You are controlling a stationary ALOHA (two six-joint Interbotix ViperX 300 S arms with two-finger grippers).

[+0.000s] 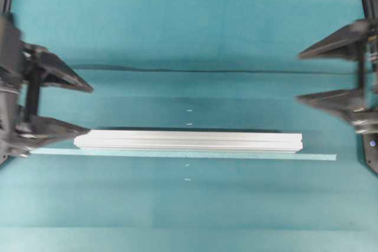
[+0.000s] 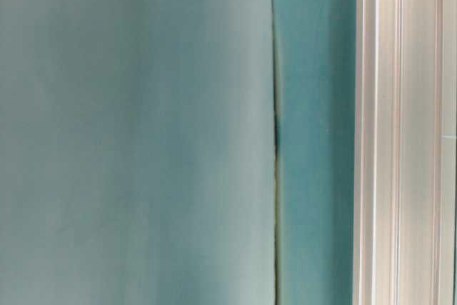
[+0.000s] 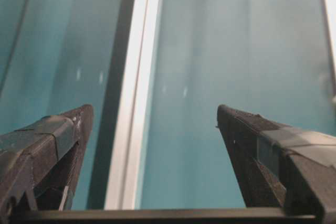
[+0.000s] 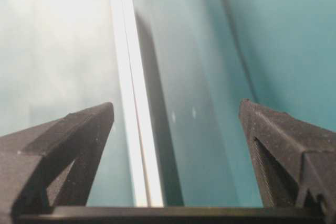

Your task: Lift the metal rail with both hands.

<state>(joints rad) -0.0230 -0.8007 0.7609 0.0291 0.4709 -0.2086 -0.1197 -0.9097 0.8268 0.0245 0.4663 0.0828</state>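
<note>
- Overhead view: the metal rail [image 1: 189,140] lies flat across the middle of the teal surface [image 1: 189,45], untouched. The left gripper [image 1: 88,107] sits at the rail's left end with jaws spread wide, its lower jaw tip just beside or over that end; contact cannot be told. The right gripper [image 1: 298,78] hangs well apart from the rail's right end, jaws likewise spread, holding nothing. A thin pale tape strip [image 1: 183,155] runs along the rail's near side and probably marks its starting place. A fold in the cloth lies beyond the rail, clear of both approaches.
- Table-level view: the rail [image 2: 403,133] fills the right edge, grooves showing, with the cloth fold beside it; no gripper appears.
- Left wrist view: the rail [image 3: 134,103] runs between the spread jaws of the left gripper [image 3: 155,116], nearer the left-hand one.
- Right wrist view: the rail [image 4: 134,124] passes between the right gripper's [image 4: 176,111] open jaws, also off-centre, so each hand likely needs centring before closing.
</note>
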